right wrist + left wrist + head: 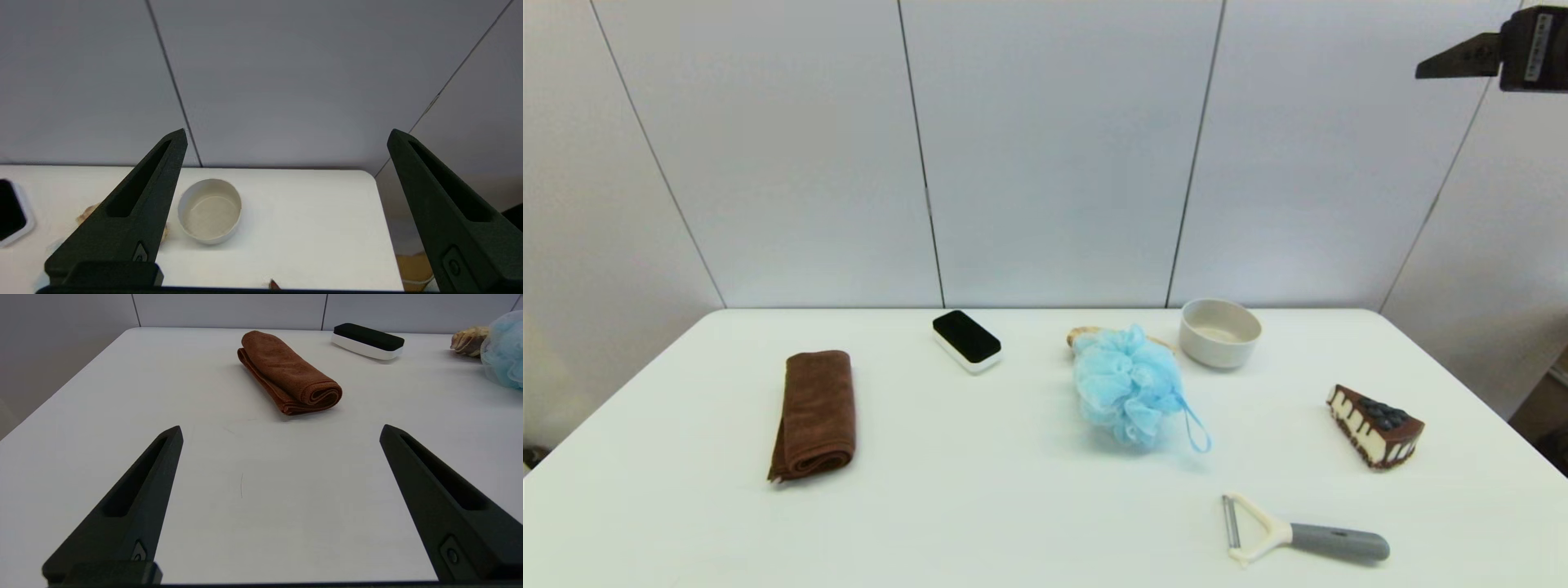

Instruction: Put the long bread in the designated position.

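The long bread (1085, 335) lies at the back of the table, mostly hidden behind a blue bath pouf (1129, 384); only a tan end shows. That ridged tan end (470, 339) also appears in the left wrist view. Nothing on the white tabletop marks the designated position. My right gripper (1421, 72) hangs high at the upper right, far above the table; in its wrist view it (286, 136) is open and empty, well short of the bowl. My left gripper (282, 430) is open and empty, low over the near left tabletop, short of the towel.
A folded brown towel (814, 412) lies left, a black-and-white block (966, 340) behind the middle, a beige bowl (1219, 331) right of the pouf. A chocolate cake slice (1376, 425) and a peeler (1298, 537) sit on the right.
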Controlling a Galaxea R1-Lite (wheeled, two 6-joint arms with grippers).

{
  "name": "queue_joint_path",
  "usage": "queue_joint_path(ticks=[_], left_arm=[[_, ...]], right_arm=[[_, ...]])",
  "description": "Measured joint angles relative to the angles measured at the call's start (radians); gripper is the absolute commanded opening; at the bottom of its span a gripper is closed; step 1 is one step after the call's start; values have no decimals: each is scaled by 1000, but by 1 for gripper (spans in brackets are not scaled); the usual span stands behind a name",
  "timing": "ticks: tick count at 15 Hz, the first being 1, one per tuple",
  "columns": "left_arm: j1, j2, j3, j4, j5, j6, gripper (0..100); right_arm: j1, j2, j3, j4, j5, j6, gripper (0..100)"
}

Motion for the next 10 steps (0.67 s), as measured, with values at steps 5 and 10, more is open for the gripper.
queue_joint_path(ticks=[5, 10], left_arm=[[0, 0, 0, 0, -1, 0, 100], [0, 0, 0, 0, -1, 0, 100]], right_arm=[[-14, -185, 140, -1, 76, -48, 100], [-9, -404, 359, -1, 84, -83, 100]])
